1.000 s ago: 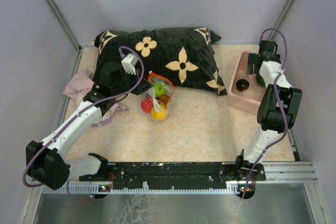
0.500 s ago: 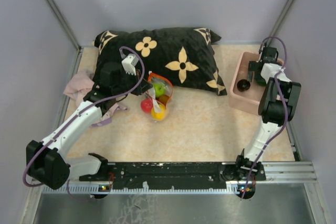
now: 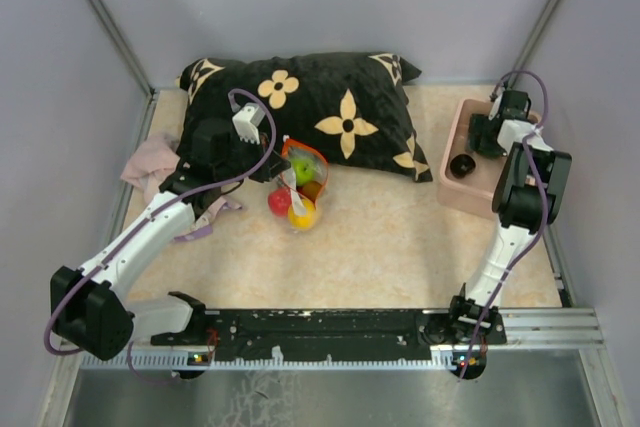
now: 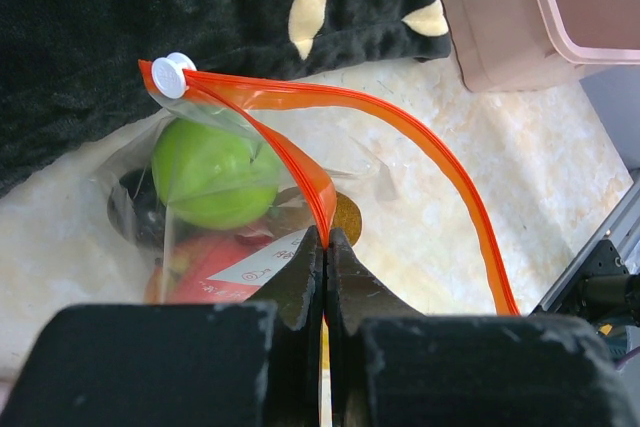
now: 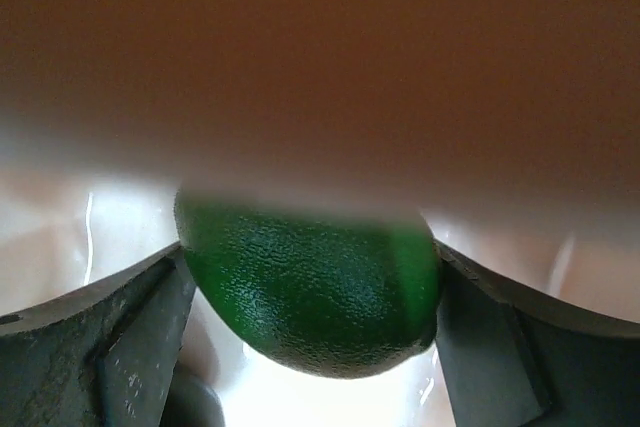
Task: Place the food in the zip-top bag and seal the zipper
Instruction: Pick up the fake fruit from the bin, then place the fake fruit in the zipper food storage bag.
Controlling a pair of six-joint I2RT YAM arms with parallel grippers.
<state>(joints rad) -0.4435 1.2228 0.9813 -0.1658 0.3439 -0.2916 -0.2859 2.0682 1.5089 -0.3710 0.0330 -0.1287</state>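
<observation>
The clear zip-top bag [image 3: 300, 185] lies in front of the pillow with its mouth open. It holds a green fruit [image 4: 205, 172], a red one [image 3: 279, 201] and a yellow one [image 3: 302, 212]. My left gripper [image 4: 325, 239] is shut on the red-orange zipper [image 4: 400, 127] strip, near the white slider [image 4: 178, 75]. It also shows in the top view [image 3: 268, 169]. My right gripper [image 3: 487, 137] is down inside the pink bin [image 3: 470, 187]. Its fingers press both sides of a dark green fruit [image 5: 310, 292].
A black pillow with cream flowers [image 3: 320, 112] lies along the back, touching the bag. A pink cloth [image 3: 150, 162] is bunched at the left under the left arm. A small dark item [image 3: 461, 163] lies in the bin. Grey walls close in both sides.
My right gripper has moved down into the pink bin onto the dark green fruit. The left arm and the bag have not moved.
</observation>
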